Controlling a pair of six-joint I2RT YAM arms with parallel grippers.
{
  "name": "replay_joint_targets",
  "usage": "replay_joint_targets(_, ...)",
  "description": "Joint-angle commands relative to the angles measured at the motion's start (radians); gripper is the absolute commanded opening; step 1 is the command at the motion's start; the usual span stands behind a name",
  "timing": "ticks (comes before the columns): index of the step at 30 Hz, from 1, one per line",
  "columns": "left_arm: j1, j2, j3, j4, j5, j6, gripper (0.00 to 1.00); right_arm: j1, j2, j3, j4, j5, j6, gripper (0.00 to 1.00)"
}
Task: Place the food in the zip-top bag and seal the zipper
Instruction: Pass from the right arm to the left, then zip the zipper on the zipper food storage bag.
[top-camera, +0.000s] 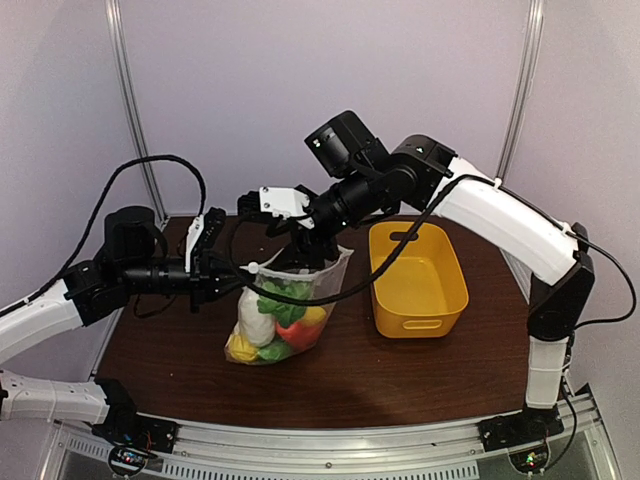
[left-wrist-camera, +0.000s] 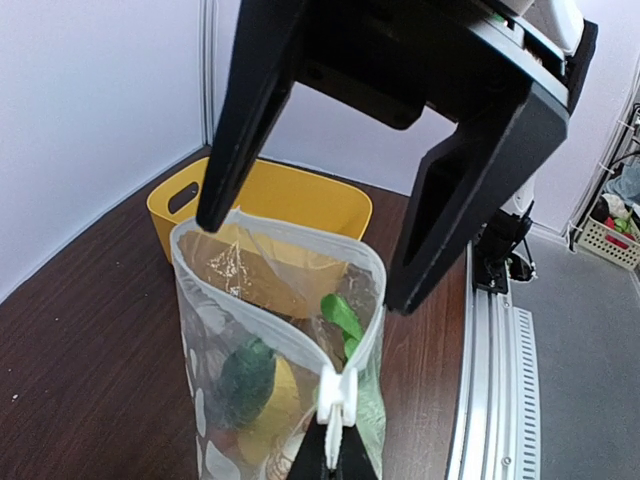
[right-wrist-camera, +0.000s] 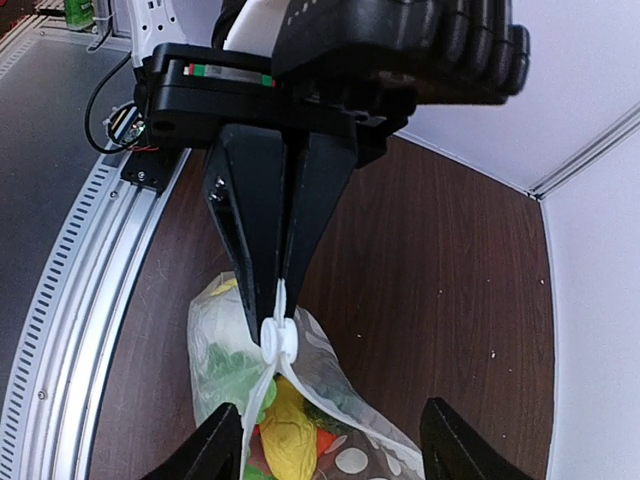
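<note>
Logged dark brown bench (top-camera: 400, 385) carrying yellow basket (top-camera: 420, 322) at right and zip-top bag (top-camera: 300, 290) upright just beside it on the left. Found right hand (left-wrist-camera: 305, 262) spread wide over the far end of the bag mouth, one finger on each side of the rim, gripping nothing; cannot tell whether either fingertip touches the plastic. Found left hand (right-wrist-camera: 280, 305) fully closed, fingertips pinched on the white slider (left-wrist-camera: 335, 398) at the near end of the mouth. Noted food (top-camera: 280, 322) inside the bag: white, green, red and yellow pieces low down, a dark green piece (left-wrist-camera: 245, 375) and a leafy green (left-wrist-camera: 340, 315) nearer the top. Traced zipper (left-wrist-camera: 250, 305) as a pale strip around the mouth, parted from slider to far end. Cannot see the bag's bottom in either wrist view, cut off at the frame edge; cannot separate individual pieces through the dotted plastic; see only the tips of the left fingers in the left wrist view.
</note>
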Motion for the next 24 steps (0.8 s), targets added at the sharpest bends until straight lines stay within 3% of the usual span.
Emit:
replay_joint_targets(1, -0.02, 0.028, 0.062, -0.056, -0.032, 0.057, 0.0, 0.006, 0.021, 0.03, 0.014, -0.101, 0.053, 0.63)
replay_joint_targets(15, -0.034, 0.005, 0.049, -0.052, -0.079, 0.072, 0.0, 0.019, 0.062, -0.004, 0.032, -0.135, 0.021, 0.55)
replay_joint_targets(24, -0.033, -0.02, 0.03, -0.05, -0.09, 0.077, 0.0, 0.019, 0.104, 0.024, 0.054, -0.163, 0.029, 0.4)
